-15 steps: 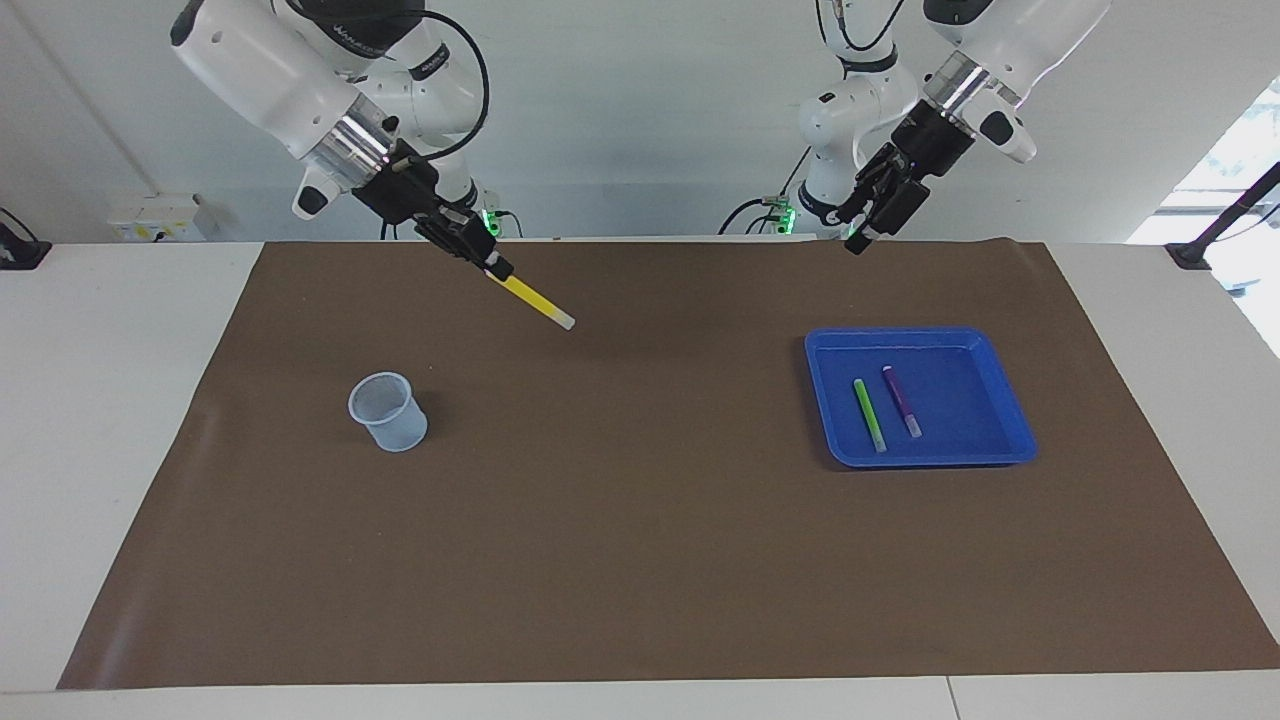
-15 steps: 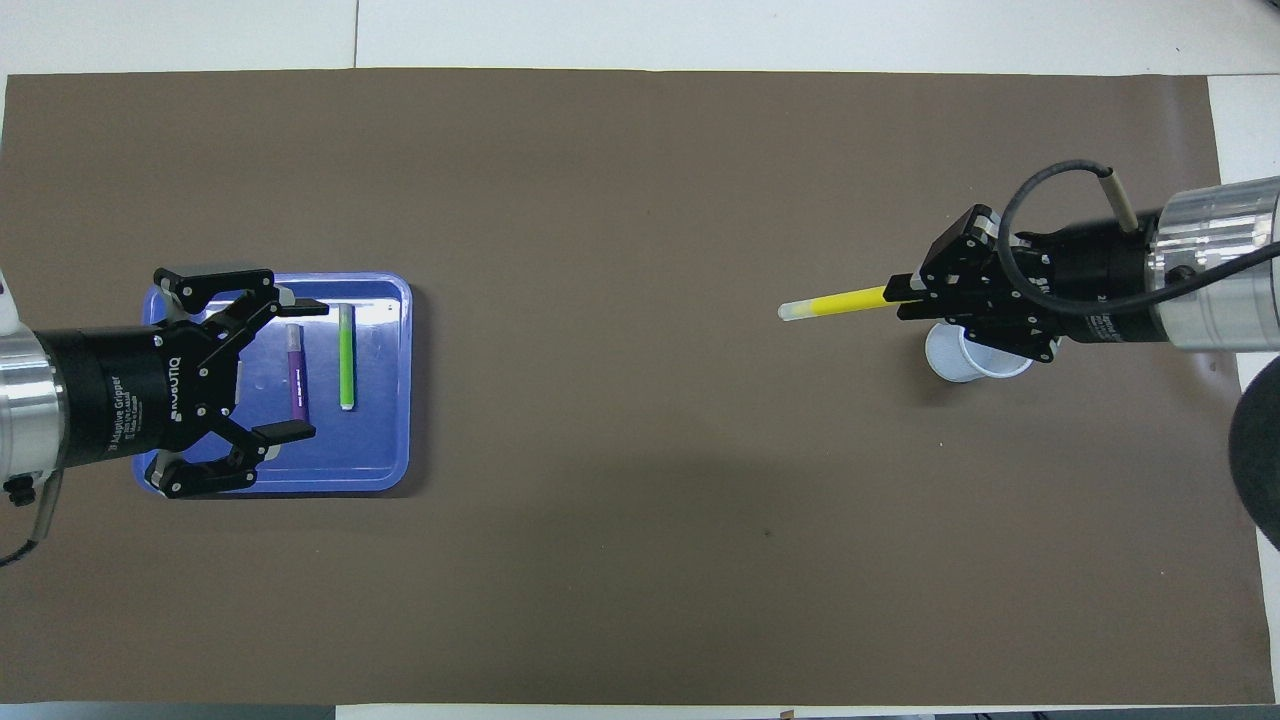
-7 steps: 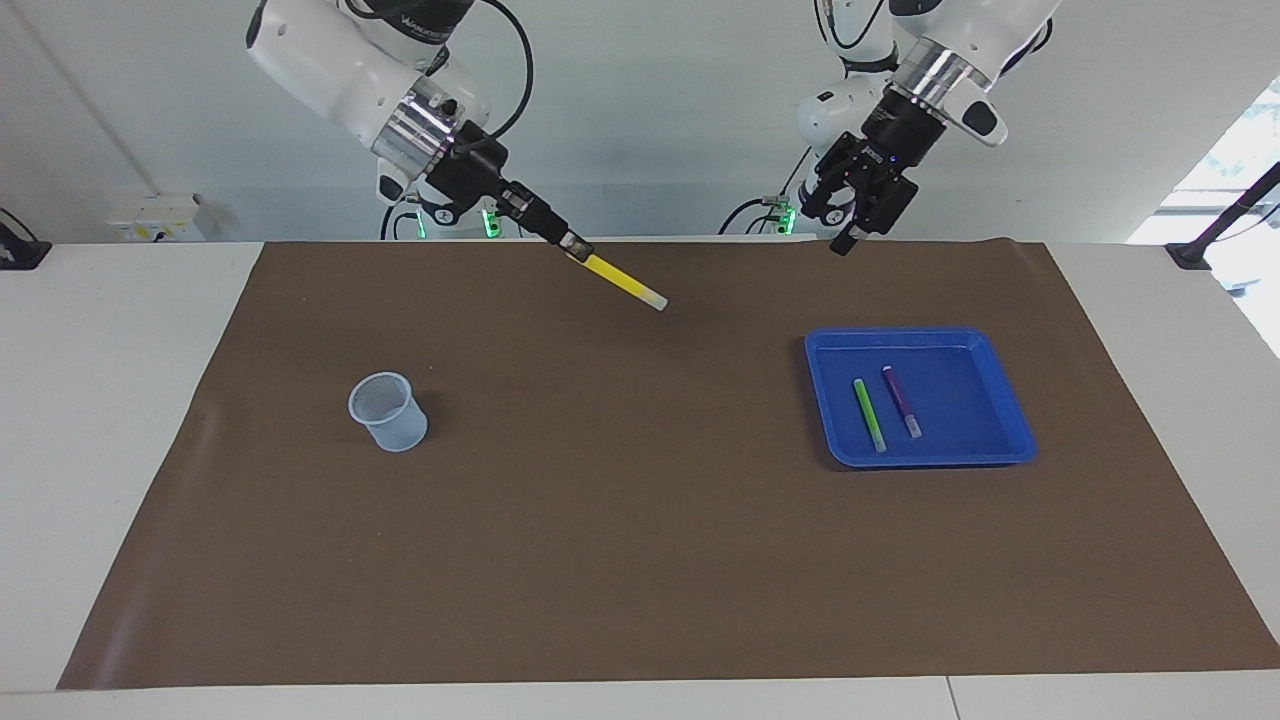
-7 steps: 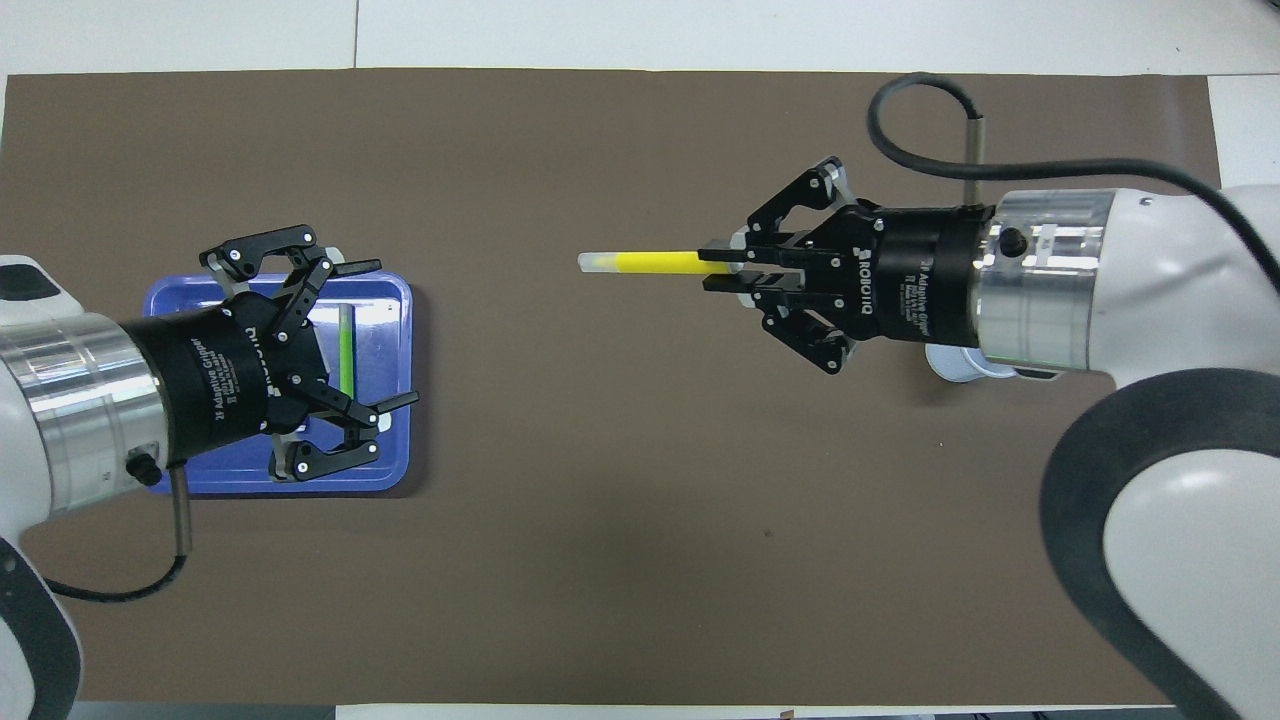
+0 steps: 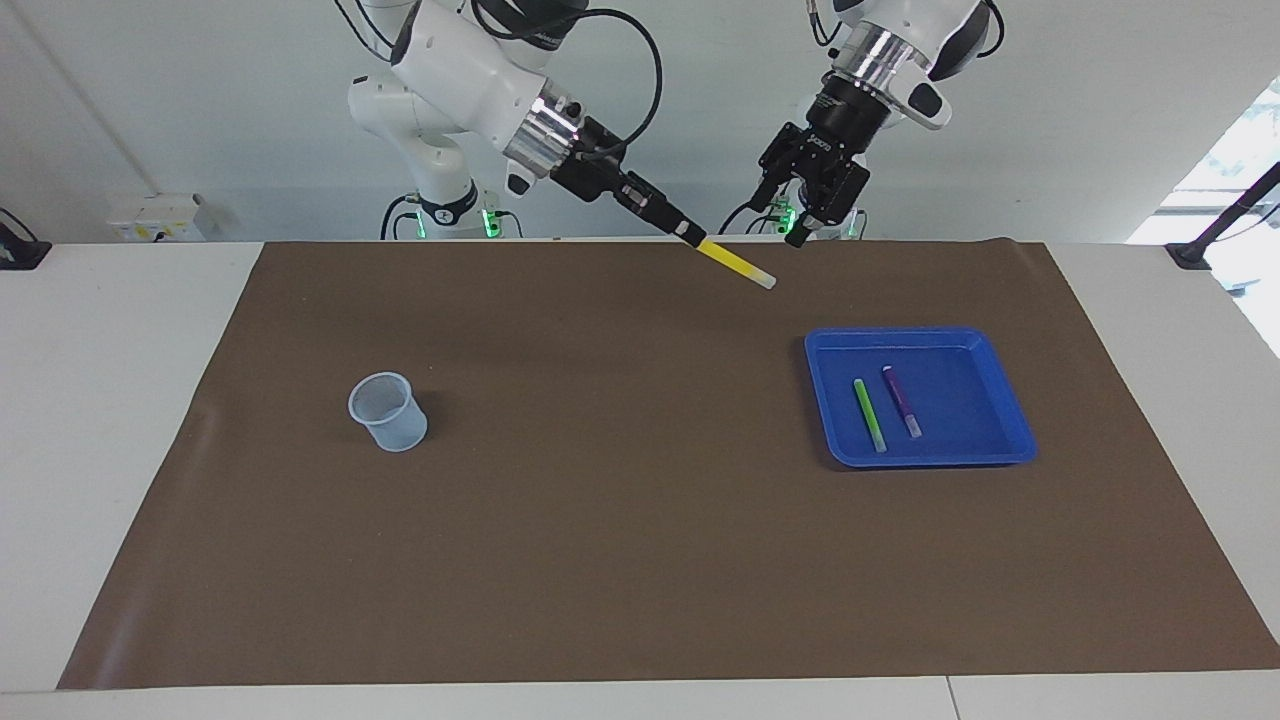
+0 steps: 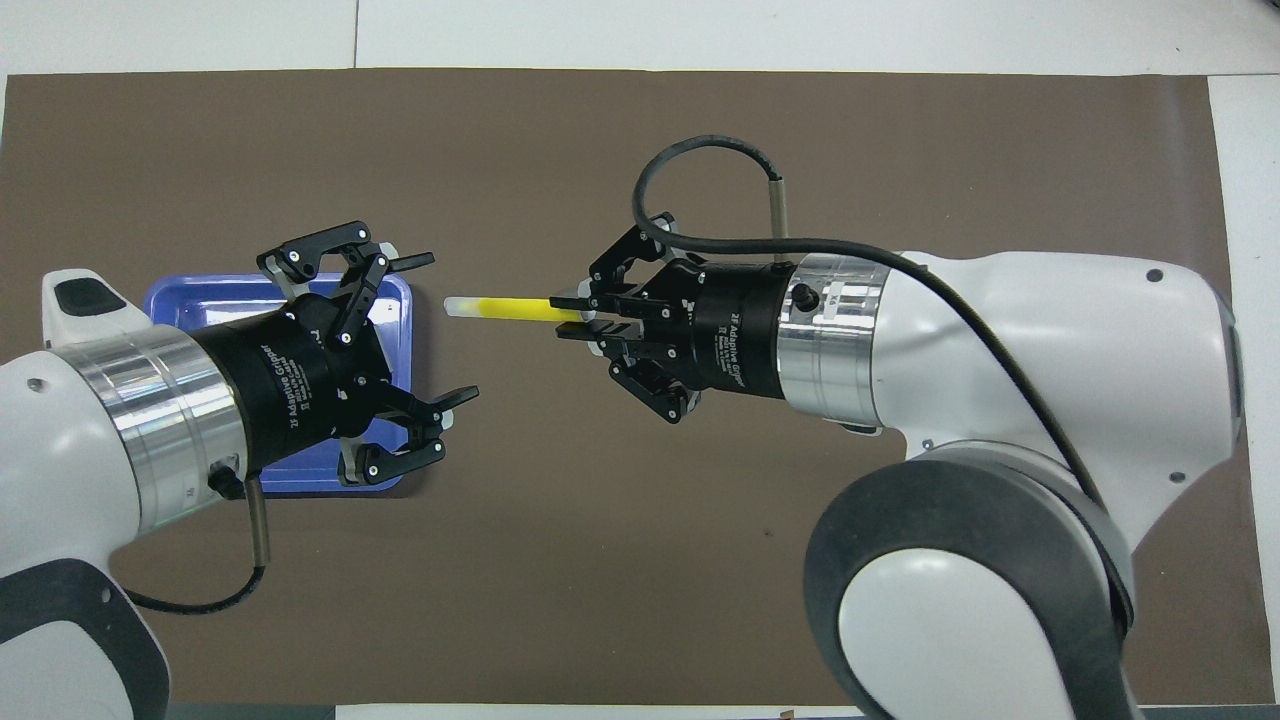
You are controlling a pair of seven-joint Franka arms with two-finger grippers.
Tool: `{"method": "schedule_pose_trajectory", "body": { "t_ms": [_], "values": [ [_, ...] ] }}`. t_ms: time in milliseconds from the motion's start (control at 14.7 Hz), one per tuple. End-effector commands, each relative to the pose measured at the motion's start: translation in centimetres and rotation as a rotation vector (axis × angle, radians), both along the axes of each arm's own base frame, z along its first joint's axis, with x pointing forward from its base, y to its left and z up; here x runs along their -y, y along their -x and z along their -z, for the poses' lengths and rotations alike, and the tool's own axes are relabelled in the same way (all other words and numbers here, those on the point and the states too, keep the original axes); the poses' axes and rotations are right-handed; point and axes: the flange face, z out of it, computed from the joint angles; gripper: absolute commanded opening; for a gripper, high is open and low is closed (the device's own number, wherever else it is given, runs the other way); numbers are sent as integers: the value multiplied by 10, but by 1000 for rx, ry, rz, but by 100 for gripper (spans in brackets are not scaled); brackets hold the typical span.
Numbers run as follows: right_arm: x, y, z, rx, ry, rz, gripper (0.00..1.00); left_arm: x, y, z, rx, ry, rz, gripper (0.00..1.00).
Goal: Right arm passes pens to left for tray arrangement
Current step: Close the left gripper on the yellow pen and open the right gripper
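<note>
Tray (image 5: 1010, 420), bright blue with a raised rim, lies on the brown mat (image 5: 620, 540) toward the left arm's end and holds two pens, green pen (image 5: 869, 414) beside purple pen (image 5: 902, 400). A third, yellow pen (image 5: 738, 265) with a pale tip, is pinched in the right gripper (image 5: 692, 235) in the air, pointing at the left gripper (image 5: 800, 228), which hangs spread wide. One pale cup (image 5: 387, 411) stands well apart from the tray.
</note>
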Motion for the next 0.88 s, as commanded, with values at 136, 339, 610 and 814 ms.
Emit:
{"method": "schedule_pose_trajectory", "body": {
  "t_ms": [136,339,610,814],
  "values": [
    [-1,-5,-5,-10,-32,19,0,11,4,16,3,16,-7,100],
    [0,-5,-6,-8,-34,22,0,12,5,28,-4,9,-10,100],
    [0,-5,-6,-7,-34,27,0,12,-6,43,21,28,-50,100],
    [1,-7,-7,6,-37,43,0,11,-13,49,15,34,-48,100]
  ]
}}
